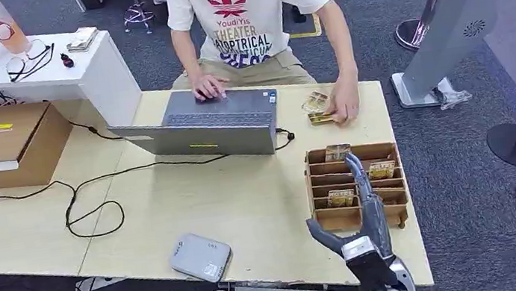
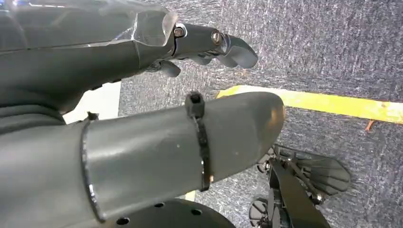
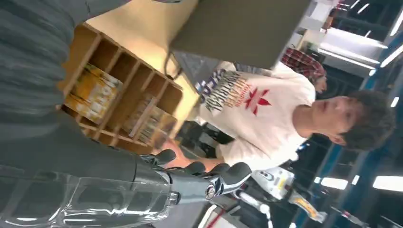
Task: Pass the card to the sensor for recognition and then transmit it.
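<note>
Task's barely started: your right hand (image 1: 360,230) hovers empty, fingers spread, over the card rack (image 1: 397,211); no card picked yet.

Head looks down; wrists close (right shares organizer (image 1: 356,185)).

Right arm raised with its hand spread and holding nothing; left arm hanging low.

The silver right arm comes up from the near right corner of the worktop, its dark grey many-fingered right hand (image 1: 358,211) held edge-on, long fingers (image 1: 359,177) stretched straight forward, thick thumb (image 1: 324,233) splayed out to the side, nothing in its grasp. The grey left hand (image 2: 142,114) points downward, its darker fingers (image 2: 216,45) extended and loosely together, thumb apart, holding nothing.
</note>
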`<state>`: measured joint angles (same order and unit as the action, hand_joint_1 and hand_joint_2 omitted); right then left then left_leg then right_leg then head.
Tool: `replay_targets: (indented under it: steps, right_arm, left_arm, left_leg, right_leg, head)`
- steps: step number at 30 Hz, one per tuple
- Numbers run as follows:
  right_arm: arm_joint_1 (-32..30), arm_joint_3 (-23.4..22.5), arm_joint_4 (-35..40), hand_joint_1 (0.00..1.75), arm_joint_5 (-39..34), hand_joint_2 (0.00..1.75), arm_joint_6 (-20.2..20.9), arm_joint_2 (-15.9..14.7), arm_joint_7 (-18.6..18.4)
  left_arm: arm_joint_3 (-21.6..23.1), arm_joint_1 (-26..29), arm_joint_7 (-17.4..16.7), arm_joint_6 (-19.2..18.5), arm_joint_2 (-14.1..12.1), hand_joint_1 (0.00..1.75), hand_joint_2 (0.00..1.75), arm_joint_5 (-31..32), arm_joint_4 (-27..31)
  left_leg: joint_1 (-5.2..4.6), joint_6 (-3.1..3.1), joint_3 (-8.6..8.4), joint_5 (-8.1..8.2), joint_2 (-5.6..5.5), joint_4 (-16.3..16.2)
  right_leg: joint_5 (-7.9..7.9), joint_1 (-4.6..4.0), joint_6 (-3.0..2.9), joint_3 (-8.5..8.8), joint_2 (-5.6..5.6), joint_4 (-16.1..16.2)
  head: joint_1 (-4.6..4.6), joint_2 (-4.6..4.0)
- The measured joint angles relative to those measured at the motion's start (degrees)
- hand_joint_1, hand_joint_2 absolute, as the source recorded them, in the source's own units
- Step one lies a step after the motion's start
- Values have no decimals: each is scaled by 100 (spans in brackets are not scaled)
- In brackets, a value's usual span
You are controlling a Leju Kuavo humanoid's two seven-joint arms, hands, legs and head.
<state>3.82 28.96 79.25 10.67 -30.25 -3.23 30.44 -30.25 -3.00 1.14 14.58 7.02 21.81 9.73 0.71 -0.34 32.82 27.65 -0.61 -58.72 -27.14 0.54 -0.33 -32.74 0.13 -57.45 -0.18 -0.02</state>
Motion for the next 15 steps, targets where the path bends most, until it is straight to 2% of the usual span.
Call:
replay_targets:
  steps: [15]
  right_arm:
    - [-216, -44, -265, 0, -278, 175, 164, 0, 216]
  left_arm:
    - [-98, 64, -13, 9, -4, 0, 0, -26, 0]
  left_leg:
    - [0, 0, 0, 0, 0, 0]
  right_leg:
    - [0, 0, 0, 0, 1, 0]
  head:
    - [0, 0]
